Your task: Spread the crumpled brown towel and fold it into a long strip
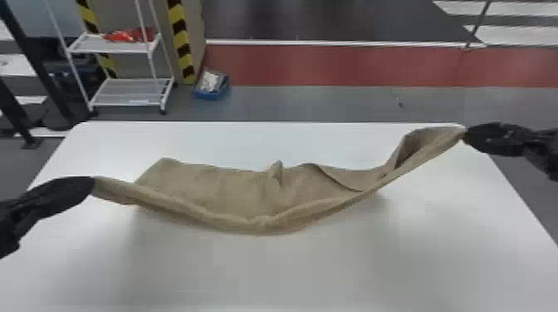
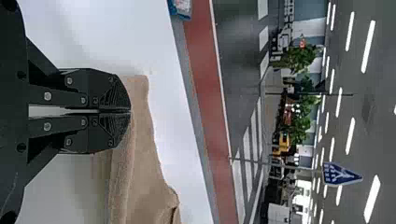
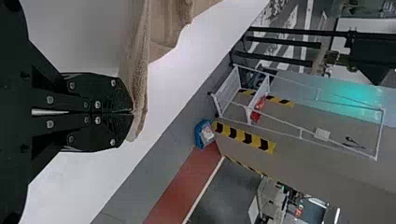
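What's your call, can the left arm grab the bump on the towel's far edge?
Probably not: the left gripper is shut on the brown towel's left end and would likely have to let go first. Nothing covers the bump, though.

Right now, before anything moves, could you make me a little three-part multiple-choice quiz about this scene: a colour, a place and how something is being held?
1. What colour is the table?
A) Red
B) Blue
C) White

2. Where is the blue box?
A) On the floor beyond the table
B) On the table
C) On a rack shelf

3. How is the towel held?
A) Not at all; it lies loose
B) Gripped at both ends
C) Gripped at one end only

Right letters:
1. C: the bare top is white in the head view and both wrist views.
2. A: the head view shows it on the floor past the table's far edge.
3. B: the left gripper is closed on one end, the right gripper on the other.
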### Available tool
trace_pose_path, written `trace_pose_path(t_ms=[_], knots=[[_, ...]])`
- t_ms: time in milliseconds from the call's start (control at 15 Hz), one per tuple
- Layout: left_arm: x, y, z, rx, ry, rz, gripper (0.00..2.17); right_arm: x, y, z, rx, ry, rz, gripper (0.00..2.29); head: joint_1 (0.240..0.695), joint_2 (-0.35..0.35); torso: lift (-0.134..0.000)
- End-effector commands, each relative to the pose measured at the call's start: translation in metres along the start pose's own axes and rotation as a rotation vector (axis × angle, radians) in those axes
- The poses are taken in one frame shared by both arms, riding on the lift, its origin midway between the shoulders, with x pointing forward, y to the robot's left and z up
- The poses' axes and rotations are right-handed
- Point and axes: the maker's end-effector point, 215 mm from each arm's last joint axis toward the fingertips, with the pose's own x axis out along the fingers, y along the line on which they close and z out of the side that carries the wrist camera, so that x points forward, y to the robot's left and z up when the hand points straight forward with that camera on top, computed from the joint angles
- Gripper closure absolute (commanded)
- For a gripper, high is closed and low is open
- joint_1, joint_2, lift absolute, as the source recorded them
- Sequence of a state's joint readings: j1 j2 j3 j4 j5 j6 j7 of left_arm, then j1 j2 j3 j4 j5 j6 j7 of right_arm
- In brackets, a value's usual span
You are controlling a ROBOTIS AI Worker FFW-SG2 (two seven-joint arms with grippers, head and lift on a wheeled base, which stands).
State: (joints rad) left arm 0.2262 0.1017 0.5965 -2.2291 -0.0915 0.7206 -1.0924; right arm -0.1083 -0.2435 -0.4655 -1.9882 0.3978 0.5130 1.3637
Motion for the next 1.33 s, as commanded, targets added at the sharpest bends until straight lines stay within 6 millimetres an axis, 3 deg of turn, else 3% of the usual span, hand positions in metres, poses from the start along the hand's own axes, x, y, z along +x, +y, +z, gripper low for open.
trace_pose_path(t_ms=[0, 200, 333, 467, 667, 800, 1000, 1067, 1133, 1267], knots=[[-0.005, 0.029, 0.018, -0.01, -0.016, 0.034, 1.09, -0.01, -0.01, 0.002, 0.057, 0.005, -0.037, 1.98, 0.695, -0.002, -0.125], [-0.013, 0.053, 0.039, -0.014, -0.047, 0.06, 1.09, -0.025, -0.031, -0.004, 0.158, 0.005, -0.147, 1.98, 0.695, 0.017, -0.125], [0.001, 0.055, 0.059, -0.004, -0.064, 0.054, 1.09, -0.008, -0.023, -0.002, 0.183, 0.012, -0.162, 1.99, 0.675, 0.016, -0.125], [0.032, 0.046, 0.071, -0.012, -0.075, 0.01, 1.09, 0.015, -0.018, 0.004, 0.205, 0.033, -0.182, 2.12, 0.659, 0.02, -0.125], [0.093, 0.037, 0.081, -0.018, -0.048, -0.038, 1.09, 0.054, -0.014, 0.027, 0.202, 0.053, -0.183, 2.13, 0.632, 0.023, -0.125], [0.139, 0.038, 0.097, -0.022, -0.032, -0.053, 1.09, 0.077, -0.029, 0.046, 0.196, 0.074, -0.243, 2.23, 0.605, 0.021, -0.125], [0.187, 0.05, 0.147, 0.02, -0.06, -0.051, 1.09, 0.092, -0.075, 0.067, 0.213, 0.069, -0.335, 2.25, 0.559, 0.007, -0.125], [0.198, 0.058, 0.168, 0.024, -0.075, -0.045, 1.09, 0.094, -0.088, 0.077, 0.22, 0.058, -0.343, 2.25, 0.542, 0.001, -0.125], [0.205, 0.065, 0.186, 0.035, -0.086, -0.032, 1.09, 0.094, -0.099, 0.088, 0.219, 0.042, -0.355, 2.25, 0.495, -0.014, -0.125], [0.204, 0.073, 0.219, 0.072, -0.125, -0.015, 1.09, 0.084, -0.117, 0.114, 0.206, 0.005, -0.383, 2.25, 0.452, -0.019, -0.125]])
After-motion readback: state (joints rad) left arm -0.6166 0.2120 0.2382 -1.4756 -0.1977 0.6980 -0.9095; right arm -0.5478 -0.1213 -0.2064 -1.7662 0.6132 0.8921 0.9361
